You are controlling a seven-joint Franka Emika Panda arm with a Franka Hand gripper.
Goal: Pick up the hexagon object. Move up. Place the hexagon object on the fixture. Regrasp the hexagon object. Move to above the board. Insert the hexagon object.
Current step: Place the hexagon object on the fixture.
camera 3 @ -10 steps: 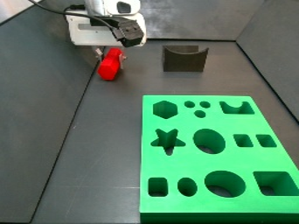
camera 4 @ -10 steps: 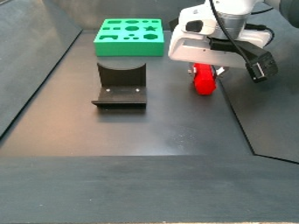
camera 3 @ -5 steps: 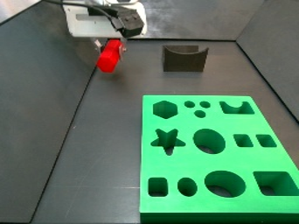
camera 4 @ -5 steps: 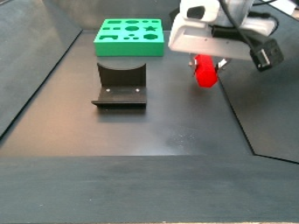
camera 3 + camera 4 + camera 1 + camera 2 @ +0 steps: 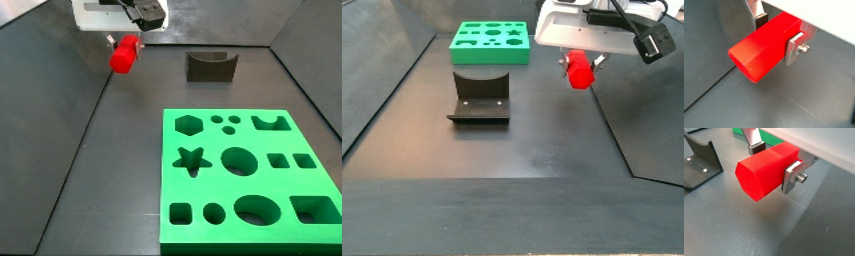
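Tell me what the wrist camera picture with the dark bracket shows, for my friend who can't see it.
The pincer grips a bright red plastic hexagon prism between its silver fingers, above the dark floor. The dark L-shaped fixture stands off to one side.

No readable text from here — I checked every view for labels, brands, numbers and signs. The gripper (image 5: 580,62), up off the floor and closed on the hexagon object (image 5: 580,71), has a plain white housing with no marking I can make out. The hexagon object's red faces are blank in both wrist views (image 5: 763,47) (image 5: 764,170). The board (image 5: 243,177) carries only shaped cut-outs — no lettering. The fixture (image 5: 480,100) is bare dark material, no print.
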